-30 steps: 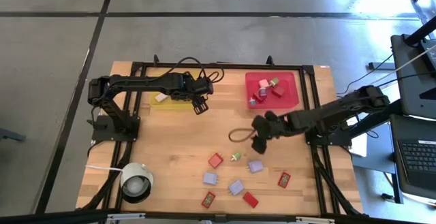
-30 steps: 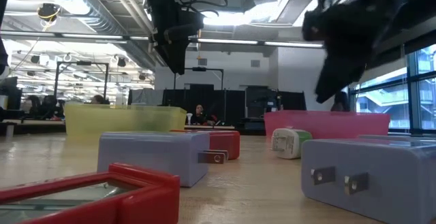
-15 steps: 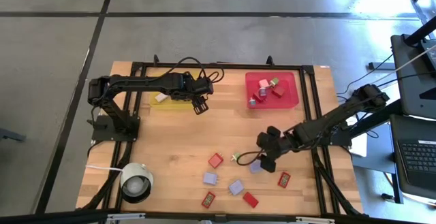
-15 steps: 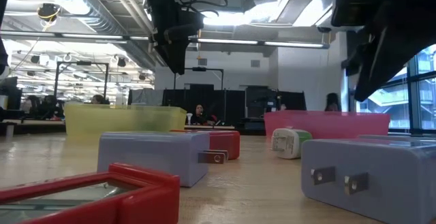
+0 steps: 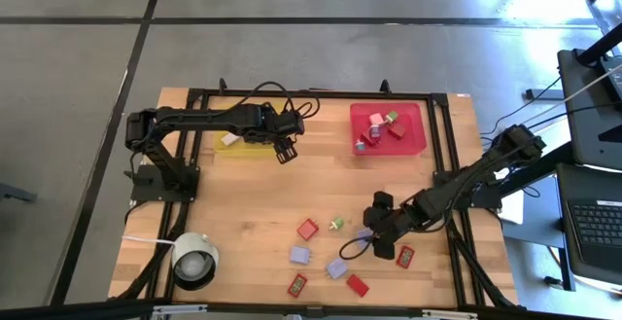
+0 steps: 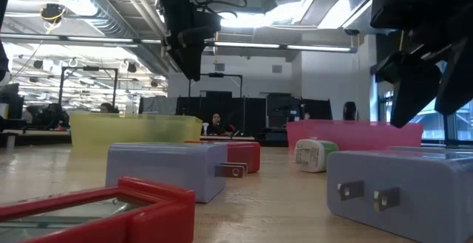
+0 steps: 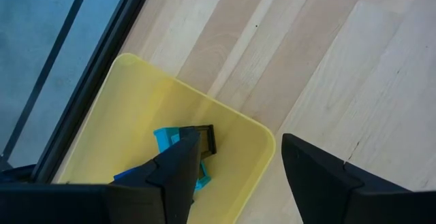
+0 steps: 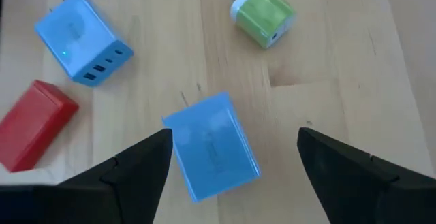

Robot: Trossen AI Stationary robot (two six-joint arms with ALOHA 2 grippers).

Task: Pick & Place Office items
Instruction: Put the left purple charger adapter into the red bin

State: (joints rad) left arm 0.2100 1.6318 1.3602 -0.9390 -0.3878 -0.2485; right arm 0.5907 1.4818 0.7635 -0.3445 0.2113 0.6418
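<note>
Since a second ago my right claw (image 5: 373,243) has swung from mid-bench down to the loose cluster near the front edge, spreading its fingers on the way; the left claw (image 5: 286,151) has not budged by the yellow tray (image 5: 248,146).

I judge this the reach before a pick. The right claw hangs wide open and empty over a lilac charger block (image 8: 212,146), which lies flat on the bench (image 5: 243,203) between the fingertips. Next I need to drop straight down, keep the block centred, close, then carry it to the red tray (image 5: 416,137), where several items already sit.

My right wrist view shows the block square between the fingers, with a green plug (image 8: 262,13), a second lilac block (image 8: 82,38) and a red block (image 8: 34,124) nearby; from above the arm hides the target. The left wrist view shows that claw part open, empty, beside the tray corner.
</note>
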